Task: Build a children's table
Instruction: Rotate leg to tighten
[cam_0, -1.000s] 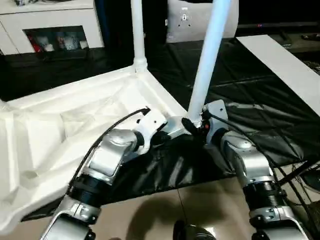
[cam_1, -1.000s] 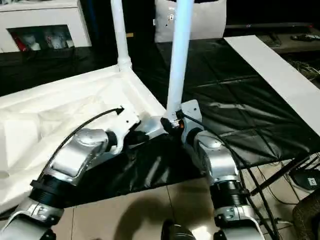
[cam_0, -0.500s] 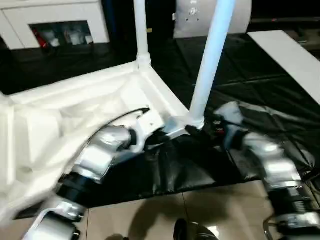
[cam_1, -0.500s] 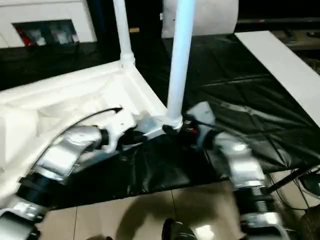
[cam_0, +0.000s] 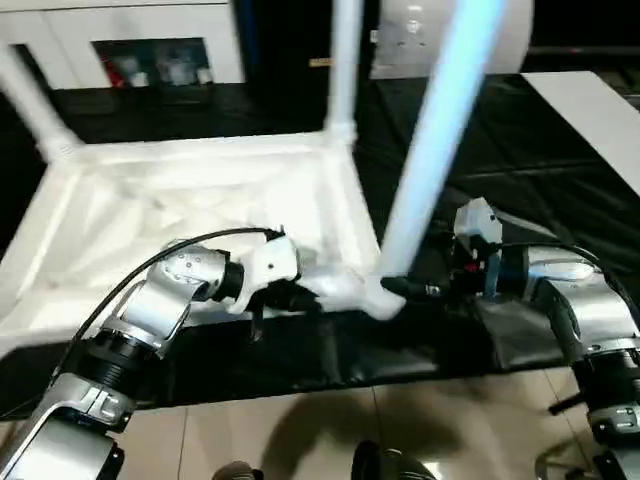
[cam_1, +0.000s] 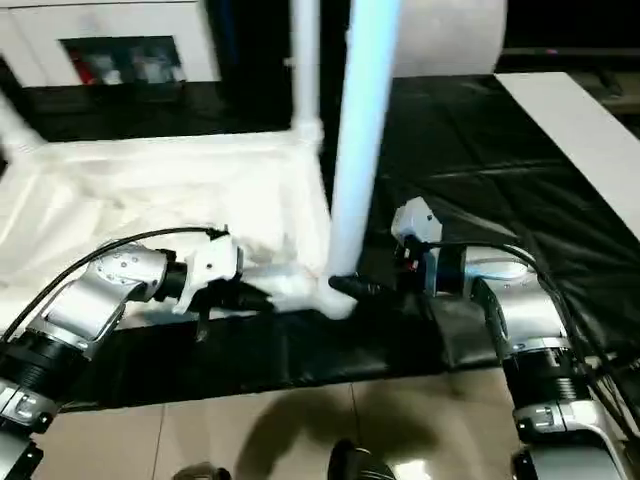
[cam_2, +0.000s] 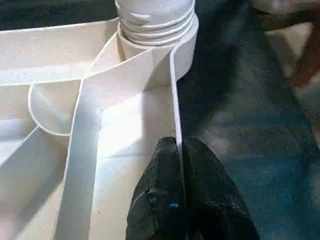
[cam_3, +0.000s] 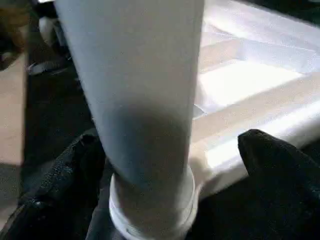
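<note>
Fingers first: my left gripper (cam_2: 177, 150) is pinched tight on the thin rim wall of the upturned table top (cam_0: 180, 210), near the corner; my right gripper (cam_3: 170, 165) stands wide, black pads either side of the near leg (cam_0: 435, 150), not clamping it. That top lies ribbed side up on the black sheet (cam_0: 560, 180). I count three tapered tubes standing in round sockets, the fourth corner I can't see. Smooth, glossy white plastic throughout

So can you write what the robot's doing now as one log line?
left end effector: shut on tabletop rim | right end effector: open around near leg
</note>
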